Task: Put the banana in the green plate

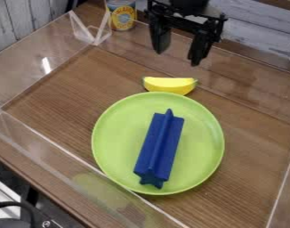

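Item: clear acrylic wall, left edge of frame, running from the upper left down to the lower left and bordering the wooden table.

Item: clear angled stand, upper left, on the table near the back wall.

Item: small yellow-labelled container, top centre-left, standing just left of the robot's arm.

Item: green plate, round, lime-coloured, shallow rim, centre to lower centre of frame, flat on the table.

Item: blue ridged block, long, lying inside the plate, running from the plate's upper middle down to its lower rim.

Item: banana, small, yellow, curved, centre of frame, lying on the table just above the plate's upper rim, outside the plate, close to or touching its edge.

Item: gripper, black, top centre-right, pointing down, jaws spread wide with nothing between them, hanging above the banana and clear of it.
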`<action>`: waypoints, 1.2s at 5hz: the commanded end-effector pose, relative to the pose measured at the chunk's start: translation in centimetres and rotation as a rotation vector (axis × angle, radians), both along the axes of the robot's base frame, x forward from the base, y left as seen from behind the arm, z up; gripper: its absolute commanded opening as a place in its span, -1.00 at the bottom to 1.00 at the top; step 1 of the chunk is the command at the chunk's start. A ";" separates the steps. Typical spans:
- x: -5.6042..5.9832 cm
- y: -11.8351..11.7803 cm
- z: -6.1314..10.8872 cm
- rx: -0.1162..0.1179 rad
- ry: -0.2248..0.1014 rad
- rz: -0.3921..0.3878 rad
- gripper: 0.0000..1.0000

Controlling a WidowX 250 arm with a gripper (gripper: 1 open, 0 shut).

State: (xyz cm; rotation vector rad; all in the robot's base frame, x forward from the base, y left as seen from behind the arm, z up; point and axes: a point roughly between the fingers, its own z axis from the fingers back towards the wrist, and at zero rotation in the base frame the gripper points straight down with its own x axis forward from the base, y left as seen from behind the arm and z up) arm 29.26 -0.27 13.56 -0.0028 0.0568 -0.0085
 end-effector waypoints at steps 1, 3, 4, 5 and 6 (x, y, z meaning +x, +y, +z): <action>0.6 0.1 -1.2 0.000 0.003 -0.086 1.00; 2.3 0.4 -3.8 0.017 -0.023 -0.234 1.00; 3.2 0.5 -4.6 0.024 -0.040 -0.296 1.00; 4.0 0.9 -5.2 0.030 -0.051 -0.358 1.00; 4.6 1.1 -5.8 0.030 -0.056 -0.391 1.00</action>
